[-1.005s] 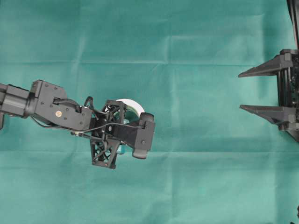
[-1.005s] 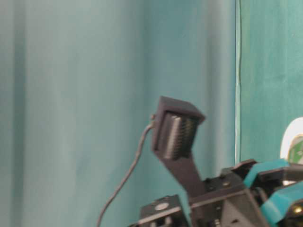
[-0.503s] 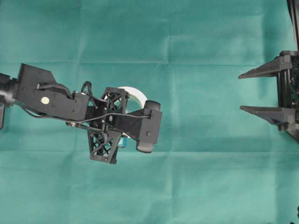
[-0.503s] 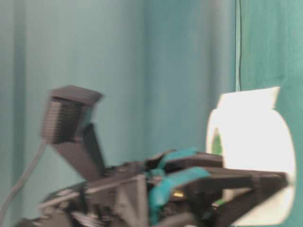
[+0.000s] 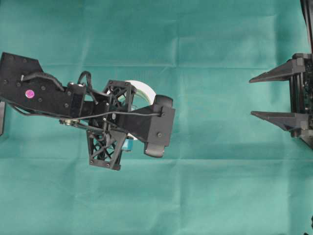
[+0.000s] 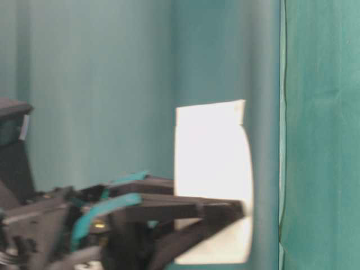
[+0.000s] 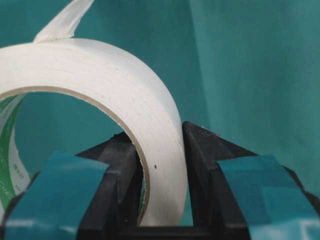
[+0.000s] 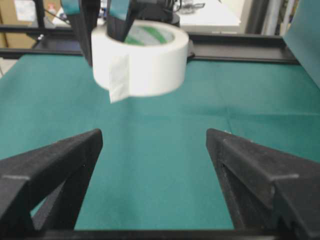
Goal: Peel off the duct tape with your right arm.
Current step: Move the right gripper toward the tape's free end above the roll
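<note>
Since left gripper point(image 7: 160, 200) lifted duct tape point(image 8: 140, 57) up, pinching roll wall, we see loose strip facing spread right gripper point(image 8: 155, 165).

1. In the overhead view, the duct tape point(image 5: 142, 90) shows only as a white arc; the left arm's wrist and camera block point(image 5: 157, 128) cover the rest.
2. The left gripper's fingertips are hidden there too.
3. The right arm point(image 5: 293, 100) is cut off by the right edge; only its 2 pointed fingers point(image 5: 274, 72) and part of the mount show.
4. The table-level view is blurred, and the left gripper point(image 6: 185, 205) runs off the bottom and left edges.
5. The left wrist view crops the roll at its left edge, and the print on the core point(image 7: 9, 145) is unreadable.
</note>
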Motion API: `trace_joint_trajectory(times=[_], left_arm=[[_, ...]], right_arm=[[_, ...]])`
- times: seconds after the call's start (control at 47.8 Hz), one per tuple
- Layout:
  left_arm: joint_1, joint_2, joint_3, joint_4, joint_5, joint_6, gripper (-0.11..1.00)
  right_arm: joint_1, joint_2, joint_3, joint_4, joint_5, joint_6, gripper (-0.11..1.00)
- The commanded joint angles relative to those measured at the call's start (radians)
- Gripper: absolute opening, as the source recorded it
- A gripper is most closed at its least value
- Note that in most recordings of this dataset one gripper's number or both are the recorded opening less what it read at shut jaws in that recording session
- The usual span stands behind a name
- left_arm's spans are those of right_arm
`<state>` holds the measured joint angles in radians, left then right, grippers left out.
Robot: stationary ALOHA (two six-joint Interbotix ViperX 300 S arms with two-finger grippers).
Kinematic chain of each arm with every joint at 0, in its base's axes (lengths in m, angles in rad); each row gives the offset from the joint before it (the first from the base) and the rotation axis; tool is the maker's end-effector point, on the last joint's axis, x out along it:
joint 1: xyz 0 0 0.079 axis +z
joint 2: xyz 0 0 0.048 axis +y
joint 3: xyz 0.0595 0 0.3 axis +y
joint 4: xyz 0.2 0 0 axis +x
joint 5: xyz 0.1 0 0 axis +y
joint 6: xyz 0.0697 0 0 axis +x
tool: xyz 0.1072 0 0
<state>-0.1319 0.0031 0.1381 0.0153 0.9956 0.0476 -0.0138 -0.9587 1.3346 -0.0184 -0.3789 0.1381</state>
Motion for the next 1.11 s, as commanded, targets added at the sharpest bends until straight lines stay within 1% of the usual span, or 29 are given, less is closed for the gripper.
trace_joint_trajectory(times=[0.0,0.168,0.377,0.565,0.628,0.88,1.089], left_arm=[[0.003,-0.032,-0.074,0.011,0.041,-0.002,0.2],[0.003,-0.031,-0.127,0.038,0.1,0.012,0.2],[0.003,-0.021,-0.173,0.091,0.147,0.023,0.2],[0.008,0.005,-0.178,0.092,0.155,0.023,0.2],[0.008,0.009,-0.179,0.094,0.158,0.023,0.2],[0.008,0.015,-0.178,0.092,0.158,0.023,0.2],[0.008,0.017,-0.173,0.094,0.158,0.023,0.2]], right_arm=[[-0.002,0.018,-0.031,-0.002,-0.011,0.002,0.78],[-0.002,0.031,-0.037,-0.002,-0.011,0.002,0.78],[-0.002,0.038,-0.049,-0.002,-0.011,0.002,0.78],[0.0,0.089,-0.084,0.0,-0.012,0.002,0.78],[0.0,0.117,-0.1,-0.002,-0.018,0.0,0.78],[0.0,0.285,-0.172,0.002,-0.133,0.0,0.76],[0.002,0.442,-0.258,0.0,-0.163,0.0,0.76]])
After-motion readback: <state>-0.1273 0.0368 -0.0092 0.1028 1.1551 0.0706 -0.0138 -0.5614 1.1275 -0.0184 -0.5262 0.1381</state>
